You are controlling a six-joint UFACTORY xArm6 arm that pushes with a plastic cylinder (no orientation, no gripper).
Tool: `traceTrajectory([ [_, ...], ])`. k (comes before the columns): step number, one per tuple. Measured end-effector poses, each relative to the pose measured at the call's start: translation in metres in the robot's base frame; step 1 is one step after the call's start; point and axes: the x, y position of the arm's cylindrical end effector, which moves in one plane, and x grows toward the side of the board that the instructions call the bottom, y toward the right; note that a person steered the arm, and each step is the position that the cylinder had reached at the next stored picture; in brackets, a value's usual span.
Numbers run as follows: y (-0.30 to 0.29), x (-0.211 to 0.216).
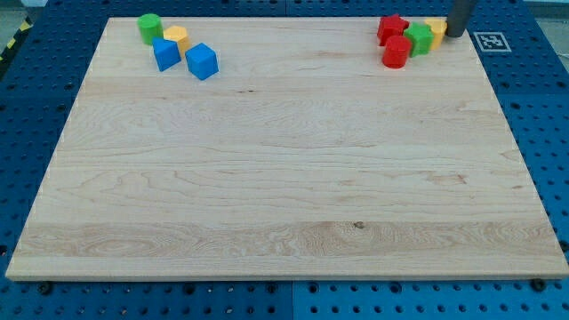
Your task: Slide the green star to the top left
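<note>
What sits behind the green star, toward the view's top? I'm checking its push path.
Behind the green star sit a red block and a yellow block. My tip is beside the yellow one, whose shape is partly covered.

A pale wooden board [284,169] on a blue perforated bench [36,133]. At its top left: green cylinder [148,28], yellow block [176,37] and two blue blocks [165,53] [202,60]. At top right (tightly clustered): red star [391,27], red cylinder [396,52], green star [419,39], yellow block [436,31].
</note>
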Motion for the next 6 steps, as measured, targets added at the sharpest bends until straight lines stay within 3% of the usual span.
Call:
traceTrajectory([
  [6,-0.016,0.026],
])
